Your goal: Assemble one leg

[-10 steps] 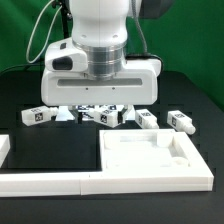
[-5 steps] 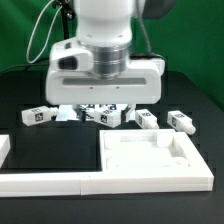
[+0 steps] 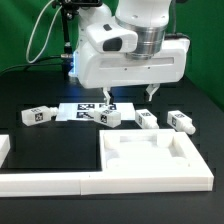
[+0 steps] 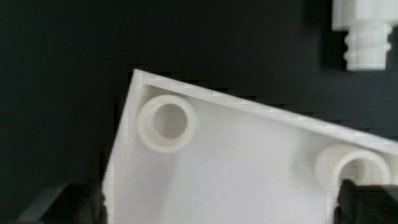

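Note:
Several small white legs with tag stickers lie in a row on the black table: one (image 3: 37, 116) at the exterior view's left, one (image 3: 110, 117) in the middle, two (image 3: 147, 119) (image 3: 181, 122) at the right. My gripper (image 3: 128, 96) hangs open and empty above the middle of the row, touching nothing. The big white panel (image 3: 156, 156) with a raised rim lies in front of the row. In the wrist view my gripper (image 4: 217, 212) is over that panel (image 4: 249, 170), whose two round holes show, and one leg (image 4: 361, 35) lies beyond the panel's edge.
The marker board (image 3: 82, 108) lies flat behind the legs. The long white L-shaped border bar (image 3: 100, 181) runs along the table's front and up the exterior view's left side. Black table shows inside the bar's corner.
The arm has risen and shifted to the exterior view's right. The gripper has lifted off the row of legs with nothing in it.

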Robot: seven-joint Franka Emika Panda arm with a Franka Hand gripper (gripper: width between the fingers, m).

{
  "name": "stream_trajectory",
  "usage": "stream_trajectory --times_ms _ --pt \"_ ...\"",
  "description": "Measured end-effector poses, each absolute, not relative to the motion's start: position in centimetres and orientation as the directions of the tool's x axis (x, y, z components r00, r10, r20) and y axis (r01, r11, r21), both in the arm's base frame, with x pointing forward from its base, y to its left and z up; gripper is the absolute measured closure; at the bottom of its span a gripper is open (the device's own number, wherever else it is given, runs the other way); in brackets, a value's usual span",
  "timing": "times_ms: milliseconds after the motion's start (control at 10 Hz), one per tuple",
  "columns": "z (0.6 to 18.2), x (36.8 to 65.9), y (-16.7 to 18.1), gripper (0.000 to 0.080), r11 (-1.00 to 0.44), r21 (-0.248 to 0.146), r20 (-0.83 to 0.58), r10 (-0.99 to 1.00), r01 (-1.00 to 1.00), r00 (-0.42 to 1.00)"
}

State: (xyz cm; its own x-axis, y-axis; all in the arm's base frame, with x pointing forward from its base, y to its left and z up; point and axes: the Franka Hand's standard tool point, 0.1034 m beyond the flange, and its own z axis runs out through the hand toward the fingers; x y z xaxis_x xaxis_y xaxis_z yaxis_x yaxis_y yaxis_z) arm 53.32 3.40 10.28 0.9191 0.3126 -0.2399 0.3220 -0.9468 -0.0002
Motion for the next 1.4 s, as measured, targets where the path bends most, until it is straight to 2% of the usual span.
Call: stream_trajectory --times_ms 100,300,500,1000,1300,1400 --pt "10.0 53.3 3.4 0.0151 -0.922 -0.009 -0.229 0.378 0.386 0.897" --pt "8.4 49.4 2.6 0.0151 -0.847 -0.008 -0.237 0.519 0.532 0.822" --pt "8.1 46.7 2.2 0.0151 -0.810 -0.028 -0.251 0.573 0.586 0.780" --pt "8.1 46.1 2.3 0.0151 -0.792 -0.047 -0.273 0.596 0.609 0.755" --pt "8.3 42.0 1.5 0.0151 -0.802 0.008 -0.511 0.509 0.597 0.692" --pt "8.2 41.5 1.7 0.0151 -0.812 0.011 -0.556 0.480 0.583 0.679"
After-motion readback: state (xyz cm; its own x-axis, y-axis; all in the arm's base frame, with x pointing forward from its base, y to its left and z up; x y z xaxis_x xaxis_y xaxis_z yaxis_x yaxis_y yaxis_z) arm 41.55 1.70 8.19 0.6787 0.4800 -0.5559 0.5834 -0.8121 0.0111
